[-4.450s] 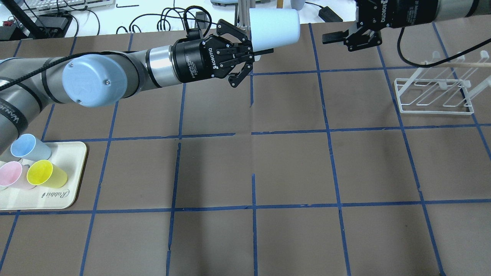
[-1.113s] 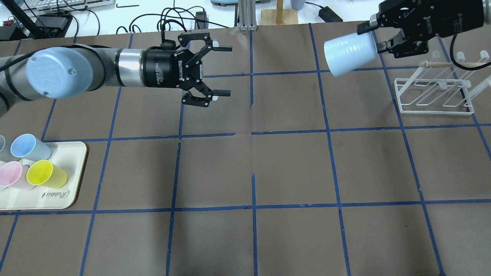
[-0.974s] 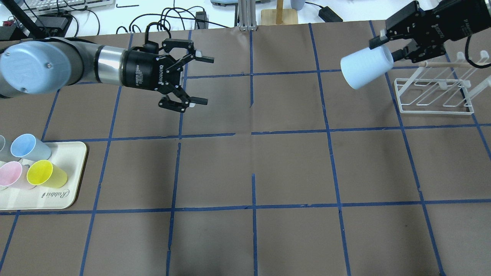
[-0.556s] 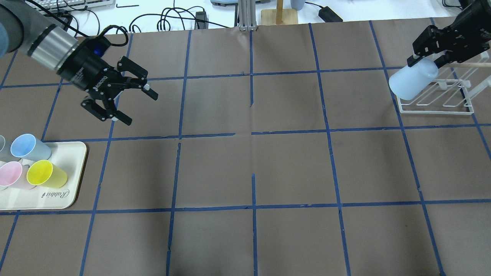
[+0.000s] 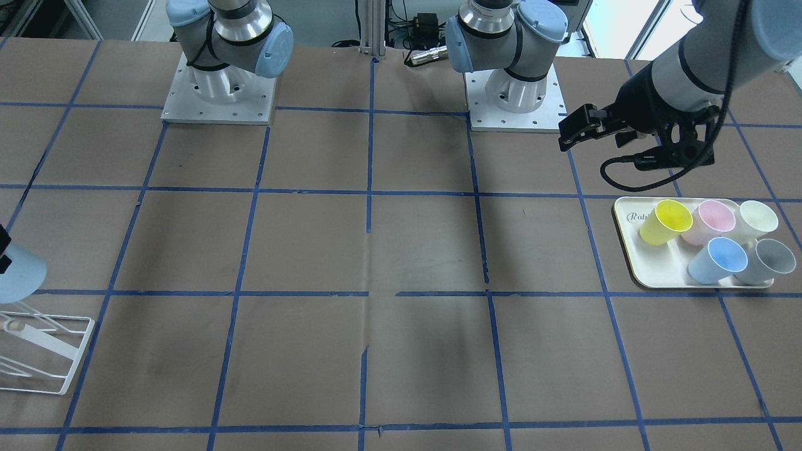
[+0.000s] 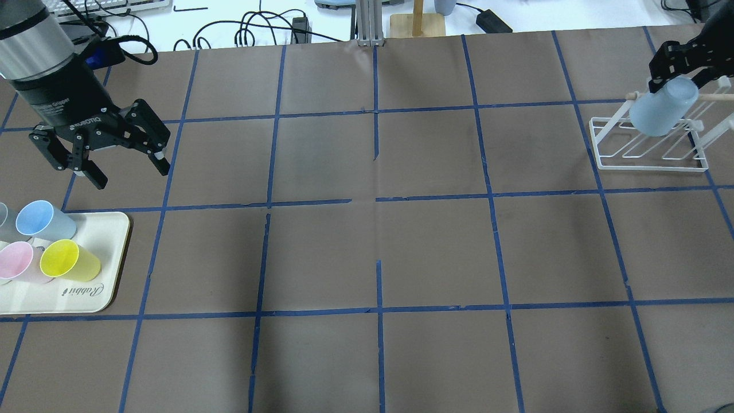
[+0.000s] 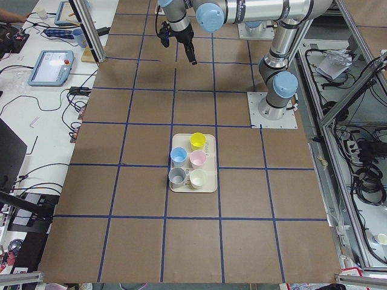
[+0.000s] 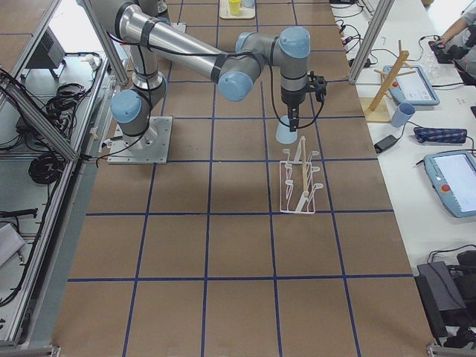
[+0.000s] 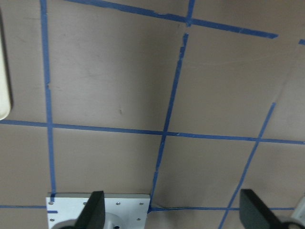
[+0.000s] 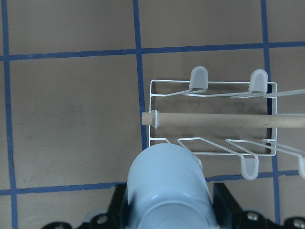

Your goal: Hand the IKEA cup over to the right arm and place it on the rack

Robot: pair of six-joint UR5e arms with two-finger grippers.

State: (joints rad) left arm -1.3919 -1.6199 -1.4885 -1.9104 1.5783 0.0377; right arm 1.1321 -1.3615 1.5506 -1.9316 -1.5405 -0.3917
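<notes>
The right gripper (image 6: 670,86) has carried the IKEA cup (image 6: 660,110) in over the rack (image 6: 651,167); it clamps the cup, which hangs tilted just below it. The left gripper (image 6: 131,172) has drawn back, spread wide and empty.

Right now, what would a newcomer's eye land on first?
The right pincer holds the IKEA cup over the white rack at the table's right end. At the opposite end, the left pincer hangs open and empty near the cream tray of coloured cups.
</notes>
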